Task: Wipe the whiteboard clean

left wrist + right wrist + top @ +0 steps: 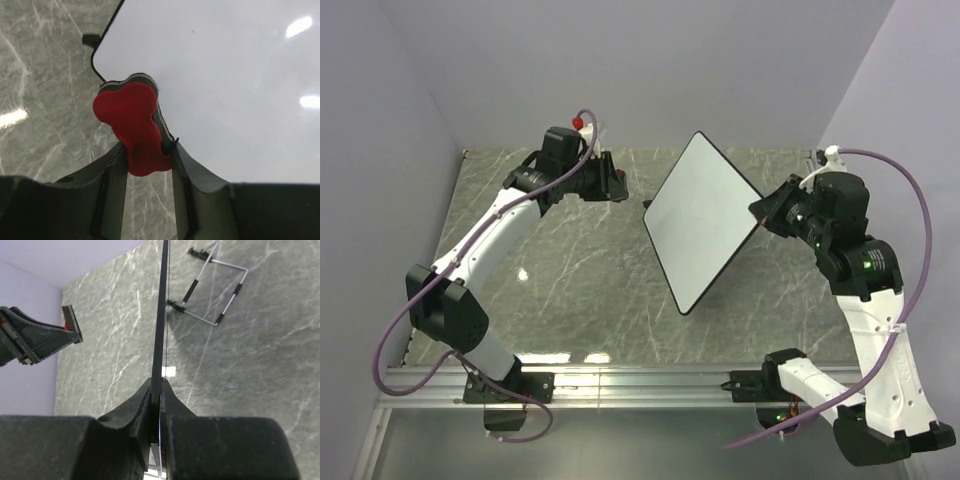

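My right jaws are clamping the white black-rimmed whiteboard (705,225), my left jaws the red bone-shaped eraser (134,125); I should be wiping flat, lightly.

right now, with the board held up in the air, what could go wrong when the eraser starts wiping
The whiteboard is off the table, pinched at one edge only by the right gripper, so wiping pressure could twist or slip it. The eraser in the left gripper sits by the board's corner, so a stroke may run off the rim.
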Controlling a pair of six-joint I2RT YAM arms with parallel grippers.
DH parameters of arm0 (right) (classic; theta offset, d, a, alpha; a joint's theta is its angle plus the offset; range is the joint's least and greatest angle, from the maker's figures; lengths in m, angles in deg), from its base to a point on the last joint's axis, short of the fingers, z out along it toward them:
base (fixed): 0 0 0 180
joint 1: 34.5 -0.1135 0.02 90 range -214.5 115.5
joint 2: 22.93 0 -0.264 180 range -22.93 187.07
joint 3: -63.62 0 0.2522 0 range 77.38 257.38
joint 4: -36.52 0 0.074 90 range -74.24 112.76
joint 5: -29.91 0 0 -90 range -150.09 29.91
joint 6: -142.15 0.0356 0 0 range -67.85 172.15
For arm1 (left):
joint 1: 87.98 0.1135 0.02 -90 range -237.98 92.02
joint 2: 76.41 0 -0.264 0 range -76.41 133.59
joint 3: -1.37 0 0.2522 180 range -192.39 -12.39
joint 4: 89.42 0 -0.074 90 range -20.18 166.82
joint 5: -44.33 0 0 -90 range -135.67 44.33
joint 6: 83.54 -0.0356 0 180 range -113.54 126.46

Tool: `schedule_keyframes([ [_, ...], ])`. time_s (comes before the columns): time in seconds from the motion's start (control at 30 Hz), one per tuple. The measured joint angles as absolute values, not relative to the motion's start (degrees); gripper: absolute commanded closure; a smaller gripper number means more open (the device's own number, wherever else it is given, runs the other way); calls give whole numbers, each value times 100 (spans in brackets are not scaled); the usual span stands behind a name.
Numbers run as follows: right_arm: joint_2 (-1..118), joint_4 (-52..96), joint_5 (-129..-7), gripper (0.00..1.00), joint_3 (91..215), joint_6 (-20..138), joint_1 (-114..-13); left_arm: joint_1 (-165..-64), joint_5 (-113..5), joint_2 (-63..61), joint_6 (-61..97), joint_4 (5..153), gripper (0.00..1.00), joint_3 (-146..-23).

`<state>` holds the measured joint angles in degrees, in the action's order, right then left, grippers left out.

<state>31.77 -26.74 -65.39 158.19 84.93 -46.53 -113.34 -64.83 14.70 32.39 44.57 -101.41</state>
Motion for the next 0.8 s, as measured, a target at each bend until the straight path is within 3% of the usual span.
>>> schedule_keyframes([
  [0.43,2027,-2079,-8375,100,13935,8749,-5348,-11334,-6588,1747,3331,4669,100,-8886],
  [0.63,2040,-2167,-8506,100,13957,9229,-5435,-11295,-6649,1776,3419,4818,100,-8663],
  [0.8,2746,-2287,-8313,100,14796,9179,-5472,-11295,-6400,1623,3445,4857,100,-8558],
])
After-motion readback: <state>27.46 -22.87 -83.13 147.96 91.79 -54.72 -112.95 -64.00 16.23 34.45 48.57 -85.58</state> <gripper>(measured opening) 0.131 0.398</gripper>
